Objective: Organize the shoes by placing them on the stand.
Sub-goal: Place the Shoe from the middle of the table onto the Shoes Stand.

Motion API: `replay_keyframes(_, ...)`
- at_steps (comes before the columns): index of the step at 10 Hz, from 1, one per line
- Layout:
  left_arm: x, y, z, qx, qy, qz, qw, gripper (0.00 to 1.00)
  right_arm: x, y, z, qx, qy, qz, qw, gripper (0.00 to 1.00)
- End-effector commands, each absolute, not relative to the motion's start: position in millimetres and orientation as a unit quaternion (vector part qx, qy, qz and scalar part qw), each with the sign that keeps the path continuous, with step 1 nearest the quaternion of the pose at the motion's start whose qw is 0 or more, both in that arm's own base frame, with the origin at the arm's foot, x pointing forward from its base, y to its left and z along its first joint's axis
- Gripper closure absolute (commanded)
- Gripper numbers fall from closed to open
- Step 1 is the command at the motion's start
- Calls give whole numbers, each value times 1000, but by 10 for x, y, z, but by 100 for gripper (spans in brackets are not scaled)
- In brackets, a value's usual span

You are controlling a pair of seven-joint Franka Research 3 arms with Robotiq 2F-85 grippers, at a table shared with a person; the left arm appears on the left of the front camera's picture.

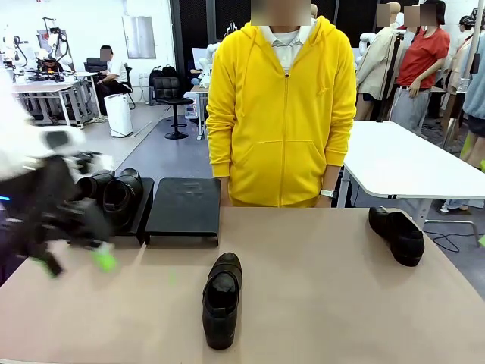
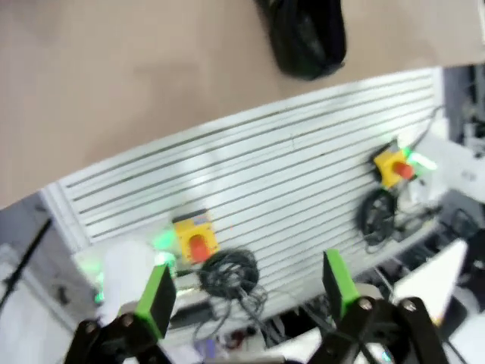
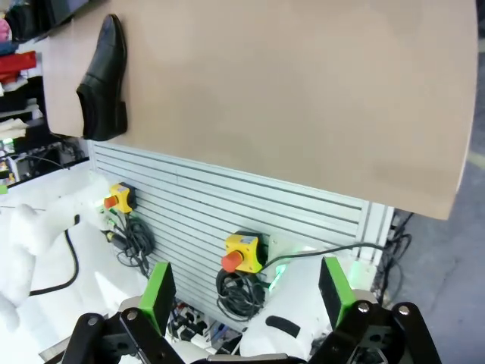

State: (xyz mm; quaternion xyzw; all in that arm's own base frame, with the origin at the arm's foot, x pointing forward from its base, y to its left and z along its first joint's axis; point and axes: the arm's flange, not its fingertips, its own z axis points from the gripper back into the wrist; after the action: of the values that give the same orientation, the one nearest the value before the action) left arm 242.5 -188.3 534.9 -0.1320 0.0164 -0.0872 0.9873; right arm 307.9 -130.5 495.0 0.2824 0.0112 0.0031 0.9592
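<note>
Two black glossy shoes (image 1: 121,197) sit side by side on the left platform of the stand (image 1: 145,205). The stand's right platform (image 1: 183,203) is bare. A third shoe (image 1: 222,298) lies mid-table near the front edge, toe away from me. It is also the shoe (image 2: 303,34) at the top of the left wrist view and the shoe (image 3: 104,76) at the upper left of the right wrist view. A fourth shoe (image 1: 397,233) lies at the far right. My left gripper (image 1: 76,264) (image 2: 247,292), motion-blurred, is open low at the left, in front of the stand. My right gripper (image 3: 246,292) is open over the table's front panel.
A person in a yellow hoodie (image 1: 282,114) stands at the far side, hands down. Below the tan table top (image 3: 303,91) is a white slatted panel (image 2: 265,182) with yellow emergency-stop boxes (image 3: 242,252) and cables.
</note>
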Motion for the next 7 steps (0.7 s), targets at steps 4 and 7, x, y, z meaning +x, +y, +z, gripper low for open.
replay_keyframes(4,2927,-4203,4711,-59,-91,-38,993,0,3049,-1316,4941,277,12,8,961,0)
replay_keyframes(7,2998,-4458,4562,-46,-85,-37,995,0,3049,-1316,4941,277,12,8,961,0)
